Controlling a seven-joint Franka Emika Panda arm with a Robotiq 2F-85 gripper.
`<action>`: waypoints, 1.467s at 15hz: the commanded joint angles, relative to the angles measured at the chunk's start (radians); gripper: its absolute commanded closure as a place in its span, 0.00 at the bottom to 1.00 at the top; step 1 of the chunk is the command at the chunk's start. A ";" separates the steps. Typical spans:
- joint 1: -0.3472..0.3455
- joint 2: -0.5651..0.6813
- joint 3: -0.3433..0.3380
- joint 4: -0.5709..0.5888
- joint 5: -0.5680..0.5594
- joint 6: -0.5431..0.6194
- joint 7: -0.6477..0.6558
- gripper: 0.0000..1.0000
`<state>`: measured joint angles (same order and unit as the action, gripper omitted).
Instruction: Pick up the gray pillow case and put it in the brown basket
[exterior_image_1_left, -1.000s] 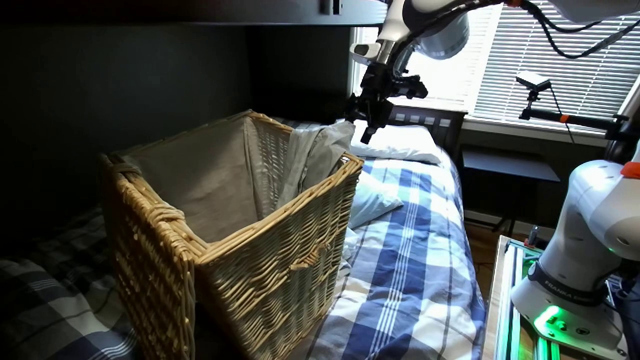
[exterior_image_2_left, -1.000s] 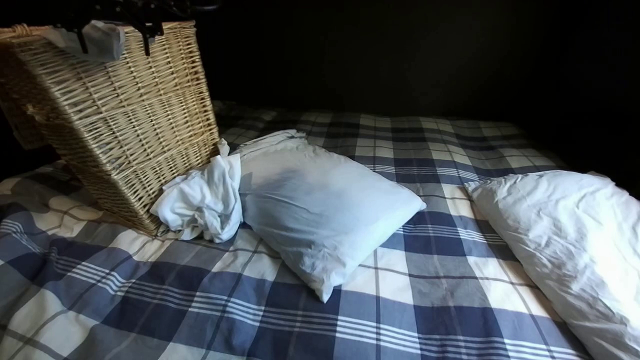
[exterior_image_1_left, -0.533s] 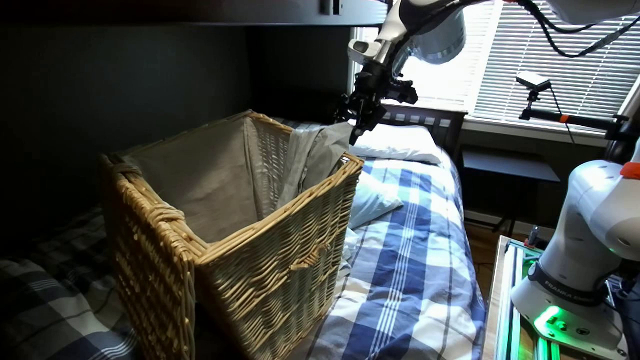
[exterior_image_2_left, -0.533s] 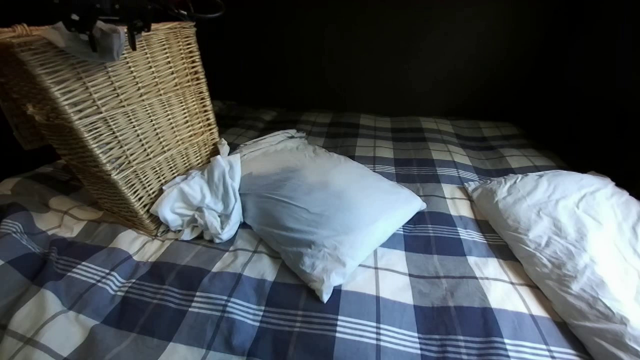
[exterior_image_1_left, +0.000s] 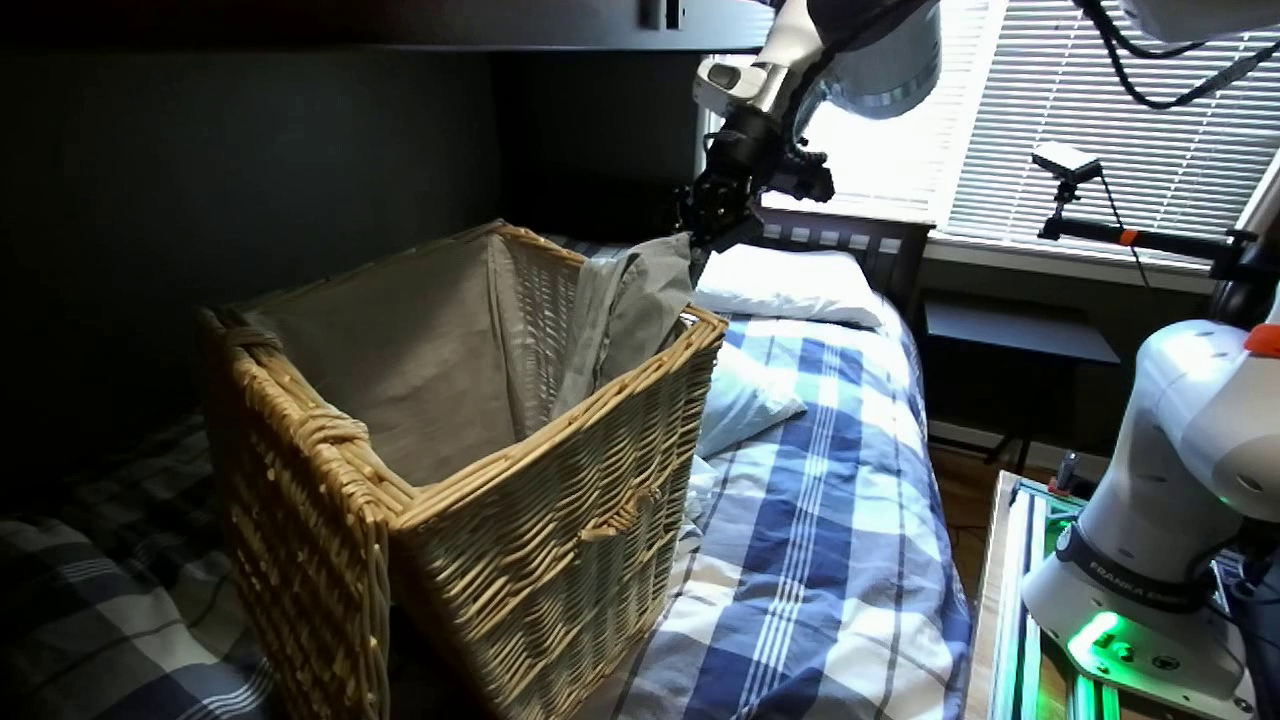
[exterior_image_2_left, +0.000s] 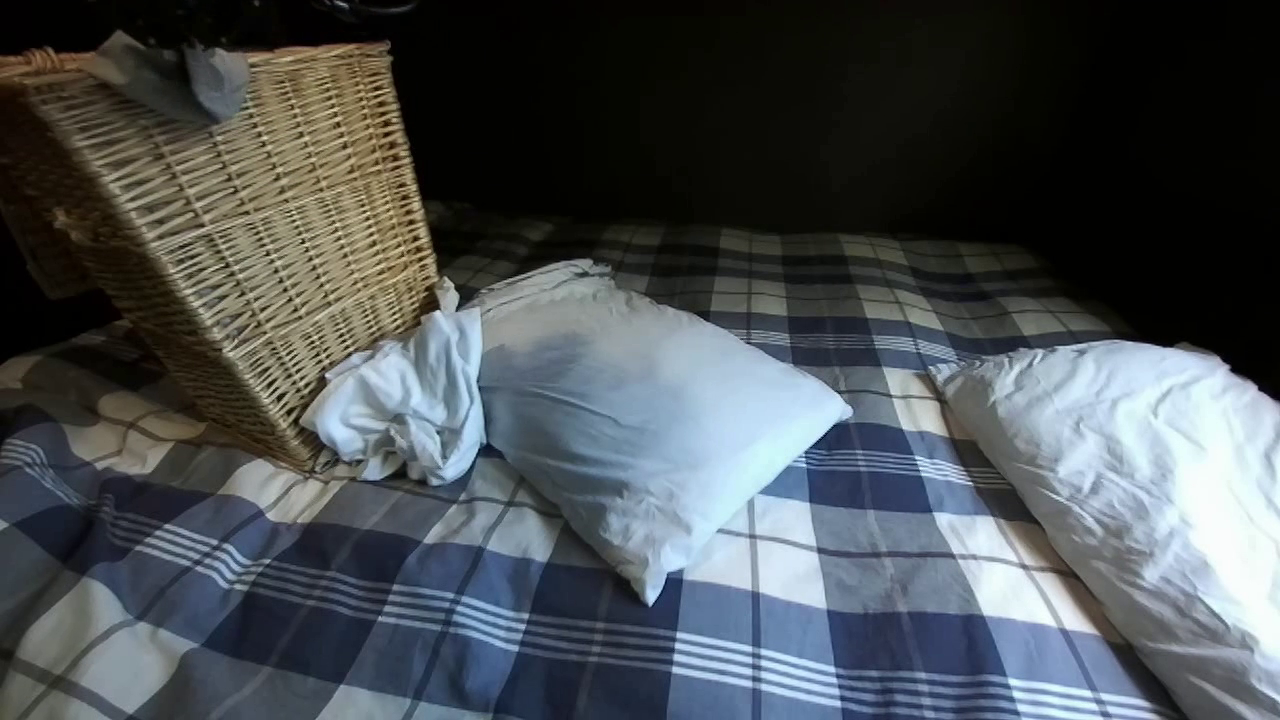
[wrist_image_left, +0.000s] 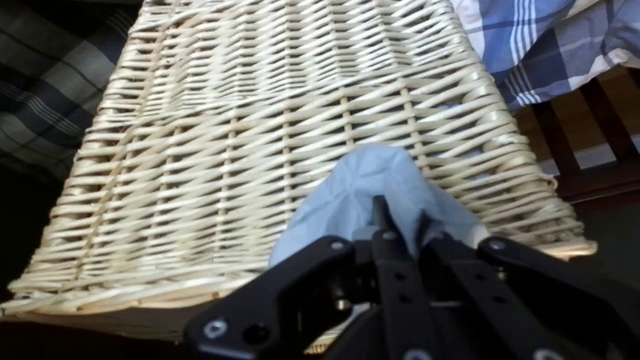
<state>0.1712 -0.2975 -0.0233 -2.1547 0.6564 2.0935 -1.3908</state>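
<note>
The gray pillow case (exterior_image_1_left: 645, 300) is draped over the rim of the brown basket (exterior_image_1_left: 560, 530), part of it inside and a flap (exterior_image_2_left: 165, 80) hanging down the outer wall. In the wrist view that flap of pillow case (wrist_image_left: 330, 210) looks bluish against the wicker of the basket (wrist_image_left: 225, 130). My gripper (wrist_image_left: 401, 205) is shut on the flap, with cloth pinched between its narrow fingers. In an exterior view the gripper (exterior_image_1_left: 698, 255) is just behind the rim, fingertips partly covered by cloth. The basket's inner floor is hidden.
A light pillow (exterior_image_2_left: 650, 400) and a crumpled white cloth (exterior_image_2_left: 405, 410) lie by the basket on the plaid bed (exterior_image_2_left: 560, 640). Farther along rests a white pillow (exterior_image_2_left: 1130, 480). A dark overhead panel (exterior_image_1_left: 400, 25) hangs above the bed, with a dark wall behind.
My gripper has moved left and slightly higher in an exterior view, up to the basket's rim. Its jaws have gone from open to shut on the pillow case, and the cloth's edge has shifted slightly.
</note>
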 joint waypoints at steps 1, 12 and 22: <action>0.031 -0.057 0.030 0.013 0.034 -0.008 -0.040 1.00; 0.118 0.105 0.126 0.191 0.100 0.135 -0.222 0.60; 0.036 -0.187 0.133 0.117 -0.115 -0.059 0.479 0.00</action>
<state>0.2286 -0.3250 0.1265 -1.9678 0.5947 2.1268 -1.0935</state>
